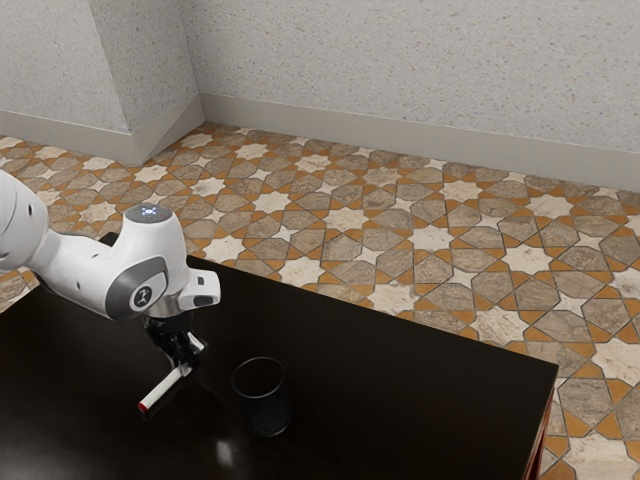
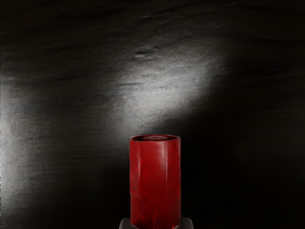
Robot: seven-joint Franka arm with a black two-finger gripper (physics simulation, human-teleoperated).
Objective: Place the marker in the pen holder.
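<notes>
In the exterior view my gripper [image 1: 187, 367] is shut on one end of the white marker [image 1: 164, 387], whose red end points down and toward the exterior view's left. The red part of the marker [image 2: 155, 183] stands out large in the wrist view, between the two fingertips of the gripper [image 2: 156, 224] at the lower edge. The pen holder [image 1: 267, 412], a dark, round, open-topped cup, stands upright on the table to the exterior view's right of the gripper, apart from the marker.
The dark, glossy table [image 1: 400, 390] has its far edge running behind the arm and pen holder, and a corner at the exterior view's right. Beyond lie the patterned tile floor [image 1: 430, 238] and a pale wall [image 1: 400, 60].
</notes>
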